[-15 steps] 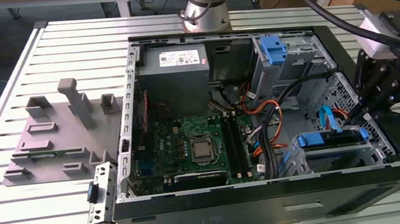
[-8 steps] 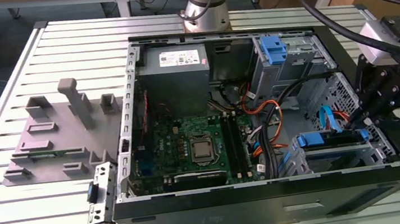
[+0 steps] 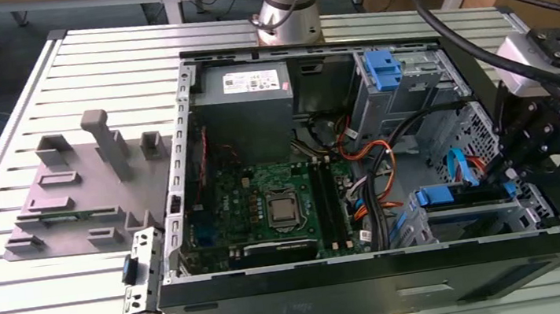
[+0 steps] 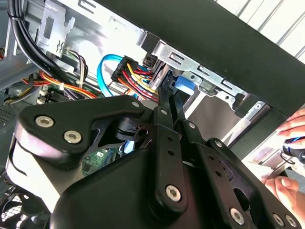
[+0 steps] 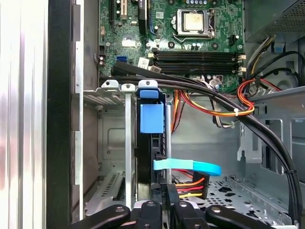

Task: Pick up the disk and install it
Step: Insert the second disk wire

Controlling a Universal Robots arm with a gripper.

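gripper (image 5: 164,191): your fingers are pinched narrow on the disk's rear edge | disk (image 5: 151,138): stands on edge in the drive cage (image 5: 114,143) straight ahead of your gripper, blue rail showing | risk: blue data cable (image 5: 188,166) and power wires (image 5: 193,183) beside the gripper could snag or jam, judging by their closeness | beyond: motherboard (image 5: 190,43)

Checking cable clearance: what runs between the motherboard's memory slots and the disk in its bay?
In the first wrist view, a black cable bundle crosses between the memory slots and the blue-tabbed end of the disk.
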